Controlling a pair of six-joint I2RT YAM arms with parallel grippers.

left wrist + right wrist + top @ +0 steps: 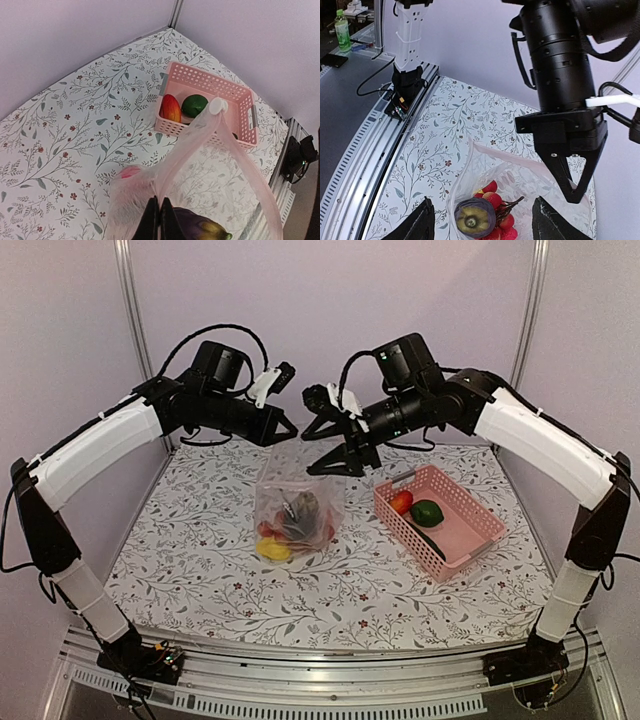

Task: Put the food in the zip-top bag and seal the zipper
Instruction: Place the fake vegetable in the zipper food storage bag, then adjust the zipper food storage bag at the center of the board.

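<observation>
Left gripper (290,428) clamped tight on mouth edge of zip-top bag (300,502). Bag hangs below it, eggplant (475,217) and red fruits (492,197) inside. Right gripper (340,465) spread wide, empty, just above bag mouth. Pink basket (468,512) below, to its right, holds red-orange mango (401,501), green avocado (427,512).

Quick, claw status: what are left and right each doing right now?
Left claw: closed, pinching the zip-top bag at its rim.
Right claw: open, holding nothing, above the bag's mouth.

No text, number or brand can be read; the label on the green bottle (342,30) is blurred.
</observation>
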